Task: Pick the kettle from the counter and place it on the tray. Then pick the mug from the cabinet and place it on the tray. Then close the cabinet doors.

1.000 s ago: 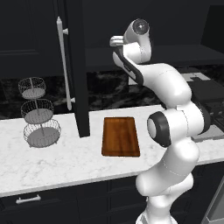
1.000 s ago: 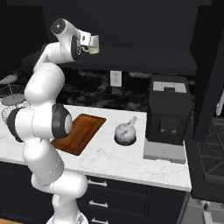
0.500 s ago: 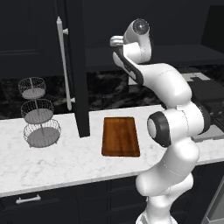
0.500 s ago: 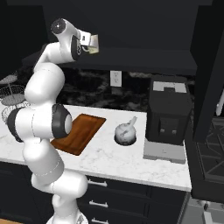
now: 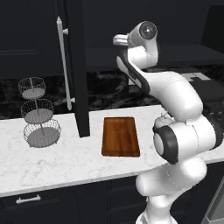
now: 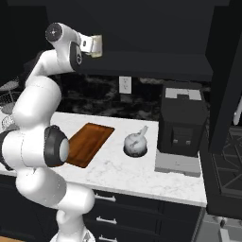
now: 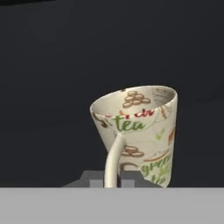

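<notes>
1. Nearest us, the table (image 5: 65, 162) carries the tray (image 5: 120, 135), which lies flat and bare.
2. On the same table, the kettle (image 6: 135, 143) sits just right of the tray, apart from it, and left of a black appliance (image 6: 182, 124).
3. A wire basket stand (image 5: 38, 113) stands at the table's left end.
4. Higher and farther, we see the gripper (image 6: 96, 46) raised near the cabinet (image 6: 156, 33), pinching the mug (image 7: 140, 133) by its handle.
5. The mug tilts in the hand view, clear of every surface.
6. One door (image 5: 72, 65) stands open left of the arm.
</notes>
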